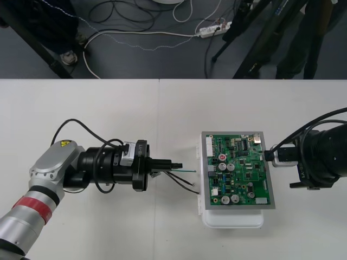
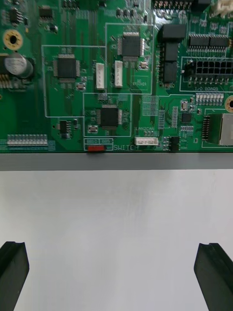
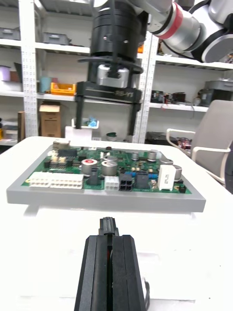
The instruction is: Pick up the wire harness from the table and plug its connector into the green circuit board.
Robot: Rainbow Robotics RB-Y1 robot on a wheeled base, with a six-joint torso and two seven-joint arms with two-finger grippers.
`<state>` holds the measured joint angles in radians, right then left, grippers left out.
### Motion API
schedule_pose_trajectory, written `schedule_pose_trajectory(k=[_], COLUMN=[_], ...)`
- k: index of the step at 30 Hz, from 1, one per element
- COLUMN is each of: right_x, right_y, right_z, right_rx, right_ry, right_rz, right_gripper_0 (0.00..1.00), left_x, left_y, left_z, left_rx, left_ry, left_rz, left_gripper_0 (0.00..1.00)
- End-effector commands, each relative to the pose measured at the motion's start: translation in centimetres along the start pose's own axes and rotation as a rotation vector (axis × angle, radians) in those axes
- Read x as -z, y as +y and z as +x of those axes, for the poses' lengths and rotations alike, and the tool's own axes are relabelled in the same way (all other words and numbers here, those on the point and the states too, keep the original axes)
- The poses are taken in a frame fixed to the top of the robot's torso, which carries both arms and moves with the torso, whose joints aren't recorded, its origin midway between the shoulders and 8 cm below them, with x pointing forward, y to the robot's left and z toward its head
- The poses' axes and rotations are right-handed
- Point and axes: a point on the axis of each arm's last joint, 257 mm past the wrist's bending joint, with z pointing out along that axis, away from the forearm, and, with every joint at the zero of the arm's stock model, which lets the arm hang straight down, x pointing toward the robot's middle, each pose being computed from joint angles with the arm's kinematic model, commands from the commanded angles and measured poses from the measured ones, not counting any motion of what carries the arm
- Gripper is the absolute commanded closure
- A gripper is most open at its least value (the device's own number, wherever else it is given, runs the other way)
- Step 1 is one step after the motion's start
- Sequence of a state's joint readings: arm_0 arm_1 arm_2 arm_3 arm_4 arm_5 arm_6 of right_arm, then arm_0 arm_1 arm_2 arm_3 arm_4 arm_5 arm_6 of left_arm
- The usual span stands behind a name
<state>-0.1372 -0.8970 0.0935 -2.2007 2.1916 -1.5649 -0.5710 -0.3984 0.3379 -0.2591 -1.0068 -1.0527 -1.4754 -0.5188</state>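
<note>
Left gripper (image 3: pixel 109 240): black fingers pressed together, pointing at the board.
Harness plug (image 3: pixel 108 224): small and black, clamped between those fingertips and poking out past them, short of the board.
Green circuit board (image 3: pixel 111 170): lying flat on its grey-edged base (image 3: pixel 145 198), just ahead of the plug.
Right gripper (image 3: pixel 106 135): beyond the board, hanging over its far side, fingers spread wide.
</note>
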Motion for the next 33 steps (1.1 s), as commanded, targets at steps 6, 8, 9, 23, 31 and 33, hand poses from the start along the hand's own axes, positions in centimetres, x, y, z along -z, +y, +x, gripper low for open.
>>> schedule_pose_trajectory(k=[6,8,9,23,31,33], right_x=[-1.5,-1.7,-2.1,-3.7,-3.7,-3.9], right_y=[-0.6,-0.7,-0.5,-0.4,-0.4,-0.4], right_z=[-1.3,-1.4,-1.5,-2.4,-3.3,-3.4], right_rx=[0.056,0.041,0.026,-0.040,-0.009,-0.001], right_ry=[0.069,0.068,0.061,0.008,0.008,0.010], right_rz=[0.039,0.042,0.032,-0.021,-0.009,-0.007], right_gripper_0=[0.00,0.00,0.00,0.00,0.00,0.00], left_x=[-3.5,-3.8,-3.9,-6.3,-7.3,-7.4], left_y=[-0.2,-0.1,0.0,0.2,0.7,0.8], left_z=[-2.2,-2.2,-2.2,-1.9,-1.6,-1.5], left_rx=[-0.096,-0.098,-0.096,-0.075,-0.071,-0.071], left_ry=[-0.051,-0.052,-0.053,-0.057,-0.048,-0.046], left_rz=[0.083,0.081,0.079,0.054,0.028,0.025], left_gripper_0=[1.00,1.00,1.00,1.00,1.00,1.00])
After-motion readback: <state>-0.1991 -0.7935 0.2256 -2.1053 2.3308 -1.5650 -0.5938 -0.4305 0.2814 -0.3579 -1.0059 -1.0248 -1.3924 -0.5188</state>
